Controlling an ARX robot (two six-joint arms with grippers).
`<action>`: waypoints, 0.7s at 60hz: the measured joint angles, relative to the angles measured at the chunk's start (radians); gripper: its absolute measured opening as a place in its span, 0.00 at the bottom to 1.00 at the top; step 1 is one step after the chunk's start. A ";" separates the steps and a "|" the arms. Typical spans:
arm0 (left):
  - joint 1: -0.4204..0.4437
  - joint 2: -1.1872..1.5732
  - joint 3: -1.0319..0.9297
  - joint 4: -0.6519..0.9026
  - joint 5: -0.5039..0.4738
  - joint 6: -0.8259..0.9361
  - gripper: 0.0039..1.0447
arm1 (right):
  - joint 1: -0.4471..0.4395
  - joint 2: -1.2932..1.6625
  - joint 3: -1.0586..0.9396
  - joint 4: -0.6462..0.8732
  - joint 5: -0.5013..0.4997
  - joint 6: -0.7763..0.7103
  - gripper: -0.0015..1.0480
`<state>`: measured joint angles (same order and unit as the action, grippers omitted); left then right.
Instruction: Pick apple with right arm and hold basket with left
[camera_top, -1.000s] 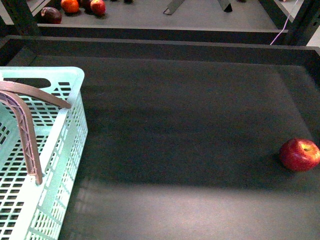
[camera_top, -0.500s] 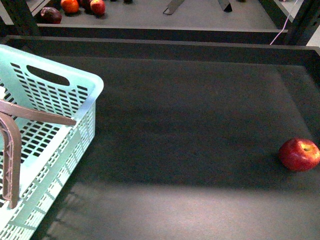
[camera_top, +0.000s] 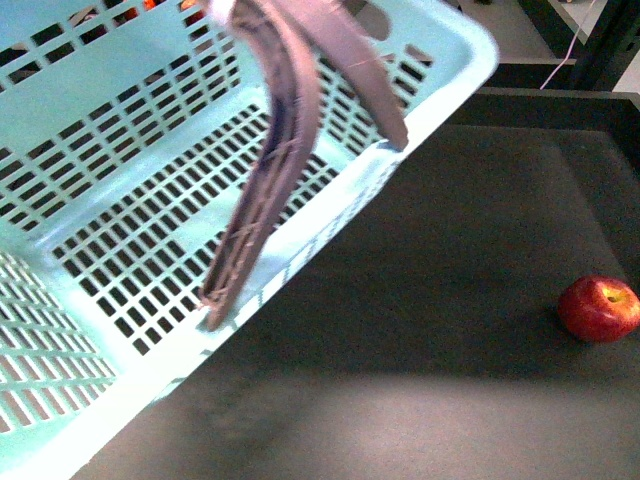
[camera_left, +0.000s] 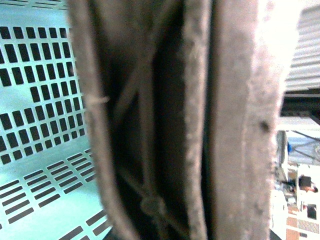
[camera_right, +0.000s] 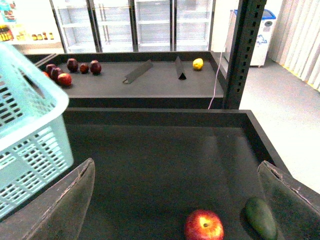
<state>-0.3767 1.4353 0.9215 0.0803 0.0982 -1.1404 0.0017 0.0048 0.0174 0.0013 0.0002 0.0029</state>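
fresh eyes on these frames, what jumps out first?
The pale aqua slotted plastic basket, steeply tilted, fills the left and top of the front view, with the left gripper's brownish-mauve fingers gripping its rim. Next is the glossy red apple at the far right of the dark mat. The right wrist view shows a dark green oval fruit beside it.

The right gripper (camera_right: 176, 165) hung with its jaws spread wide, the two grey fingers (camera_right: 75, 200) well apart and closed on nothing, its wrist pitched forward and a little downward. (The left gripper I could make out on the basket's rim; the right arm didn't show from the front.)
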 joint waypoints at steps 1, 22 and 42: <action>-0.017 0.000 0.009 -0.002 -0.001 -0.003 0.14 | 0.000 0.000 0.000 0.000 0.000 0.000 0.92; -0.143 0.016 0.047 -0.015 -0.024 -0.011 0.14 | 0.000 0.000 0.000 0.000 0.000 0.000 0.92; -0.149 0.018 0.047 -0.003 -0.020 -0.008 0.14 | 0.000 0.000 0.000 0.000 0.000 0.000 0.92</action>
<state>-0.5259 1.4536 0.9680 0.0769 0.0784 -1.1484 0.0017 0.0048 0.0174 0.0013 0.0006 0.0029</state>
